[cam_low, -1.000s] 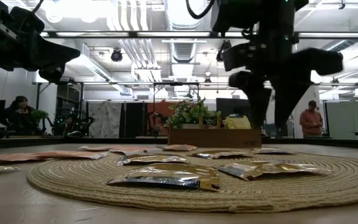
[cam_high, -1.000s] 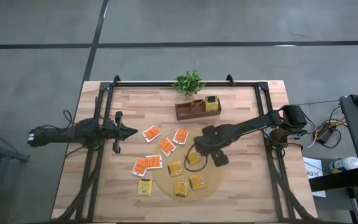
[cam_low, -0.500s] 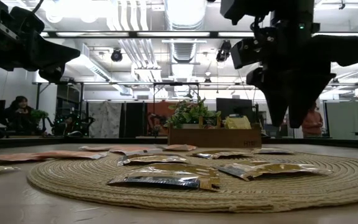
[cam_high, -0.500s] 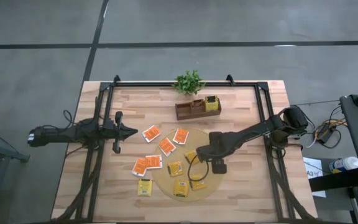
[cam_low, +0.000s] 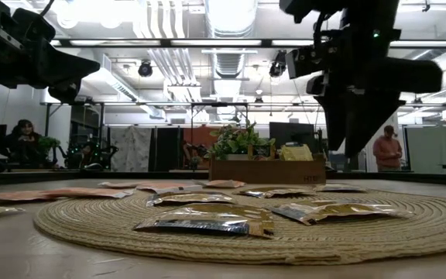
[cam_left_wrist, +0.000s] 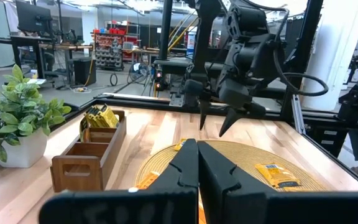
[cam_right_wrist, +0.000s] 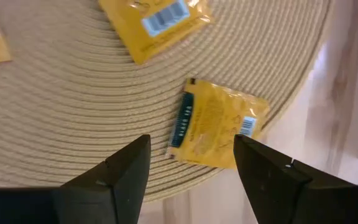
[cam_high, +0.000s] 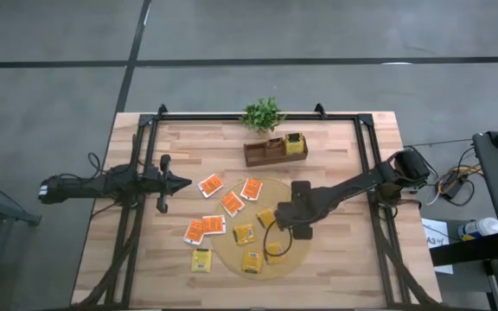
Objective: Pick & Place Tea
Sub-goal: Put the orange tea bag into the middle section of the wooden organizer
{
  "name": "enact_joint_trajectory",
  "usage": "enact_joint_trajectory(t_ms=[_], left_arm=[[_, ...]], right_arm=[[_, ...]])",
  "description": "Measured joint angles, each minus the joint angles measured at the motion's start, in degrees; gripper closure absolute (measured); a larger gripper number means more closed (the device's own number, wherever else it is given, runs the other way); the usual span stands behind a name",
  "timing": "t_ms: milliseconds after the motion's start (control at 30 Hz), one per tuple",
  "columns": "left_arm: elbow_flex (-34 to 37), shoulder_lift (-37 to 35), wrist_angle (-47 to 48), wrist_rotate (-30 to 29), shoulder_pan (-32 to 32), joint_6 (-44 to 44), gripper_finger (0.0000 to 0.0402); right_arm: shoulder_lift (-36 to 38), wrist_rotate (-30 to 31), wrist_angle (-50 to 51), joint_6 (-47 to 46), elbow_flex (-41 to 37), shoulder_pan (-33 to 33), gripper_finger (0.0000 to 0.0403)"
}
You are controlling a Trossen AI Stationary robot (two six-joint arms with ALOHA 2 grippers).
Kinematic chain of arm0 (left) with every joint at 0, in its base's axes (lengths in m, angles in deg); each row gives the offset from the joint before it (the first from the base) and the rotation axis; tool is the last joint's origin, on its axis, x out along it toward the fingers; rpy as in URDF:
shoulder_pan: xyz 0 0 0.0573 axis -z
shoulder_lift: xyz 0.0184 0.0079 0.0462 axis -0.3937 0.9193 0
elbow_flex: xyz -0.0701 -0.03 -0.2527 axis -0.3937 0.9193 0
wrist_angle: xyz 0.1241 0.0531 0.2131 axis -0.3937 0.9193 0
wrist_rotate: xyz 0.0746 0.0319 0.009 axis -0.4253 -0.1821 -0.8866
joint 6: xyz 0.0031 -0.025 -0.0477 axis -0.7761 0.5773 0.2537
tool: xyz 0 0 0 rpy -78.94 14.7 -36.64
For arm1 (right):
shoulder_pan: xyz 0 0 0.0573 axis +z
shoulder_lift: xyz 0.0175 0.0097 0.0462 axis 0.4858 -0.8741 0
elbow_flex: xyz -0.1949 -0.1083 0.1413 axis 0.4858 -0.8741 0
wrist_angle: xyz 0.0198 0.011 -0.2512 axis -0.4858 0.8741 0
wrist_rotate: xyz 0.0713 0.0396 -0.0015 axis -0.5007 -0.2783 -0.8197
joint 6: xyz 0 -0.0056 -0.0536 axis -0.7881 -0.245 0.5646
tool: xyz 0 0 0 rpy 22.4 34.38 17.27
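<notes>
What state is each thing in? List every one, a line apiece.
Right gripper: open, above the mat, holding nothing.
Left gripper: shut, empty, off the mat.
Yellow square tea packet: flat at mat's edge, under right gripper, ungripped.
Orange-red tea packets: flat, some on mat, some on table.
Brown wooden box: upright, yellow packets inside.
Round woven tan mat: flat.

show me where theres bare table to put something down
Bare wood lies along the table's near left corner below the left gripper, at the far left beside the plant, and right of the round mat. It is crowded on the mat and to its left, where tea packets lie and the right gripper hangs open.
</notes>
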Motion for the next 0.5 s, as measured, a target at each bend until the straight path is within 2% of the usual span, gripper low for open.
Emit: enact_joint_trajectory(t_ms=[500], left_arm=[[0.00,0.00,0.00,0.00,-0.04,0.01,0.0402]], right_arm=[[-3.80,0.19,-3.80,1.36,-0.24,1.37,0.0175]])
